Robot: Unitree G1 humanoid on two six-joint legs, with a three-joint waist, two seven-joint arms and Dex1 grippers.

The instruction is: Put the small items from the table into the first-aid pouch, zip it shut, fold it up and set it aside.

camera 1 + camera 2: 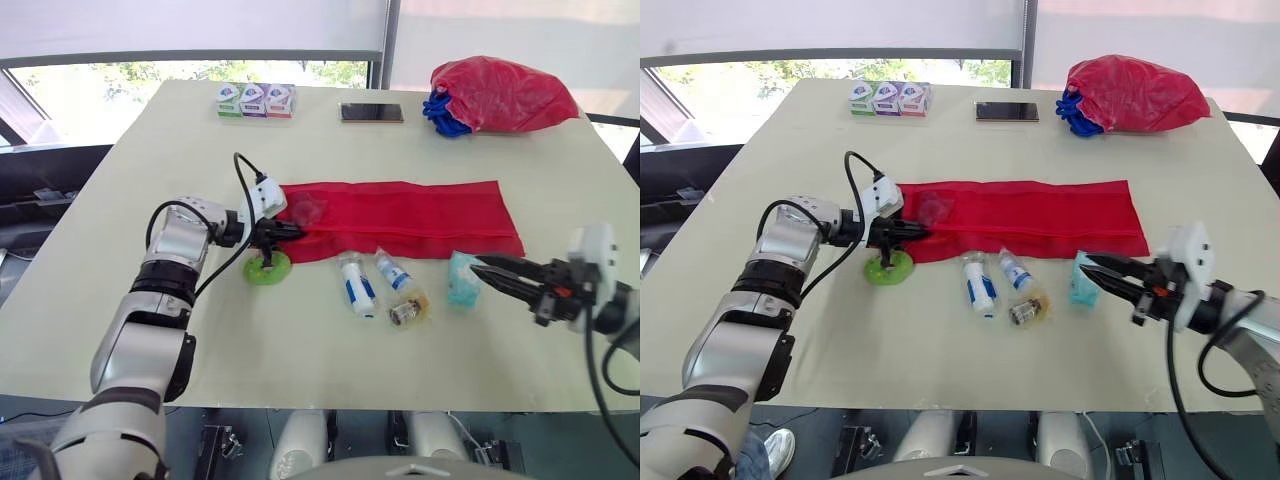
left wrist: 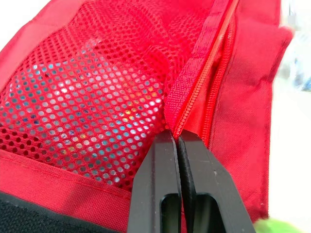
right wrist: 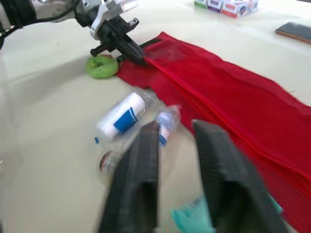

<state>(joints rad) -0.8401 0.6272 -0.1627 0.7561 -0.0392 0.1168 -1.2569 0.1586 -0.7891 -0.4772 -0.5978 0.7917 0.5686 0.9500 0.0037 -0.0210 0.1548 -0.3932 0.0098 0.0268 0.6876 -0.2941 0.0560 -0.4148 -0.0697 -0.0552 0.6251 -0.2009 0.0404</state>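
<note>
Pouch (image 1: 400, 215) lies flat; my left claw (image 1: 296, 232) is pinching its zip edge, my right claw (image 1: 485, 268) spread by the teal packet (image 1: 460, 285).

Table (image 1: 150, 340): pale cream top, everything else is placed from it.
Phone (image 1: 371, 112): dark, lying flat near the table's far edge, about midway along it.
Three small boxes (image 1: 255, 100): side by side in a row at the table's far edge, left of the phone; green, purple and red fronts.
Red bundle (image 1: 505, 95): crumpled, on the table's far right corner.
Blue item (image 1: 440, 112): tucked against the bundle's left side.
Window (image 1: 100, 85): beyond the table's far left edge, green leaves outside.
</note>
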